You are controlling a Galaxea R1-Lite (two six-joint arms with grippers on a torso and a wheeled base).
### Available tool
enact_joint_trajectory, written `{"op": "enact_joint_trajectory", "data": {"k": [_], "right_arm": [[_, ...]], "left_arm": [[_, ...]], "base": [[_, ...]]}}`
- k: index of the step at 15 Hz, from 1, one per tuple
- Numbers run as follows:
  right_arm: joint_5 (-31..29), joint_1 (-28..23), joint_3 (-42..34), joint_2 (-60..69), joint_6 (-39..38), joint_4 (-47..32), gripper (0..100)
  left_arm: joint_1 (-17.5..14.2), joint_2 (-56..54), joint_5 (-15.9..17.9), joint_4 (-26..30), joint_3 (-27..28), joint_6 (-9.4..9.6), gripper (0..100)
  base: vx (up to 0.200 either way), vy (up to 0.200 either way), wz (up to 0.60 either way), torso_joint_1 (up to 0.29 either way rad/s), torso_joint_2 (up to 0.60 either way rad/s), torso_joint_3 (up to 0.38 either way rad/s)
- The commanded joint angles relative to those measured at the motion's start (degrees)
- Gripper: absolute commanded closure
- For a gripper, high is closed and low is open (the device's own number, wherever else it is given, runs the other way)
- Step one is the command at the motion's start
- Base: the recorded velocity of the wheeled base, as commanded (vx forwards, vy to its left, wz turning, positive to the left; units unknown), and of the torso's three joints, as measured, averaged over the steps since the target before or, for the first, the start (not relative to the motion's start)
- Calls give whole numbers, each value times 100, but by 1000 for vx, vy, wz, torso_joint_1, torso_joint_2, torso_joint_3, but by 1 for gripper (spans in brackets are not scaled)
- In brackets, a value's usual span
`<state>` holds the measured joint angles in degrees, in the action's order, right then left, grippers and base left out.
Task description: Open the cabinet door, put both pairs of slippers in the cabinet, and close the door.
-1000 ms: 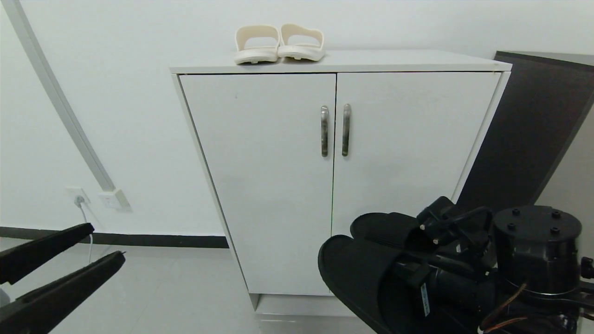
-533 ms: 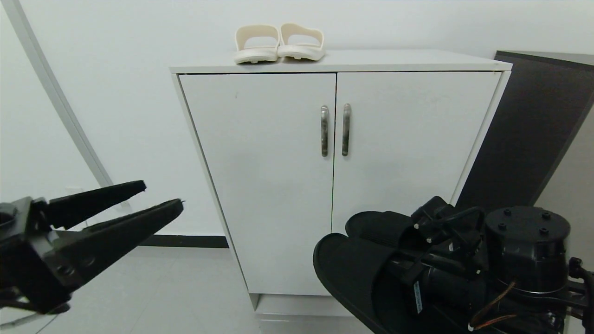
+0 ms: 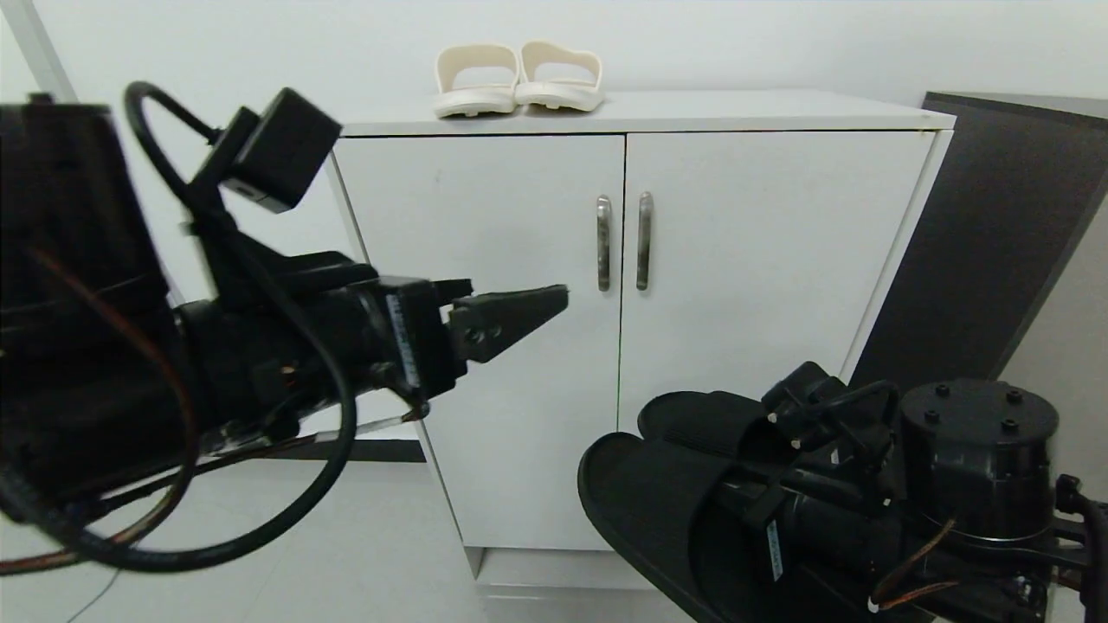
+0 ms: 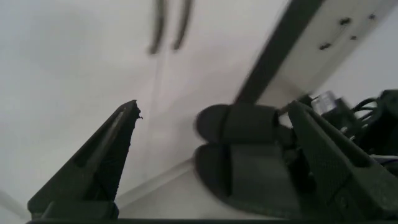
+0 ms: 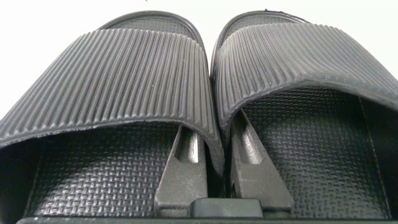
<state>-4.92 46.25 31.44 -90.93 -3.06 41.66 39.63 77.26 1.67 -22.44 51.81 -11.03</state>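
1. Now, the fingers (image 4: 106, 155) of the left gripper (image 4: 212, 111) stand wide apart with nothing between them. Their tips point at the cabinet front, just left of and a little below the left handle (image 3: 603, 242), not touching it.
2. Low on the right, the right gripper (image 5: 219, 177) is pinched on the black slippers (image 3: 666, 484). One finger goes inside each slipper under the strap, clamping the two inner side walls together.
3. That pair juts out in front of the lower part of the right door (image 3: 762, 260), apart from it.
4. Both doors of the cabinet (image 3: 900, 117) are shut, and the open gripper faces the left door (image 3: 485, 216).
5. Possible slip: the handle is a thin, smooth metal bar close beside its twin, so a finger could catch both or skid off on the pull.
6. Possible snag: the door would probably swing out toward the left arm, which sits close in front of it, and could jam there.
7. Possible drop: the black pair hangs only by a pinch on soft walls, so a jolt could let one slide out.
8. The black slippers look rubbery, ribbed across the strap and pebbled on the footbed.
9. The cream slippers (image 3: 518, 80) sit side by side on the cabinet top near its front edge, smooth with broad straps. A hard tug on the door might shake them off.
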Motion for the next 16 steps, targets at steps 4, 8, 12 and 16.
{"op": "enact_joint_trajectory", "data": {"k": [4, 8, 12, 16], "right_arm": [[106, -2, -6, -13, -37, 0, 100], [141, -2, -15, -30, -37, 0, 100], [132, -2, -33, -109, -2, 0, 100], [141, -2, -77, -109, -2, 0, 100]], "left_arm": [[212, 1238, 466, 21, 1358, -13, 0], [168, 1880, 1564, 3, 2052, -347, 0], [-52, 2214, 2443, -15, 2492, -707, 0], [-237, 2759, 2461, -58, 2975, -822, 0]], "base": [[0, 0, 0, 0, 0, 0], [0, 0, 0, 0, 0, 0], [0, 0, 0, 0, 0, 0], [0, 0, 0, 0, 0, 0]]}}
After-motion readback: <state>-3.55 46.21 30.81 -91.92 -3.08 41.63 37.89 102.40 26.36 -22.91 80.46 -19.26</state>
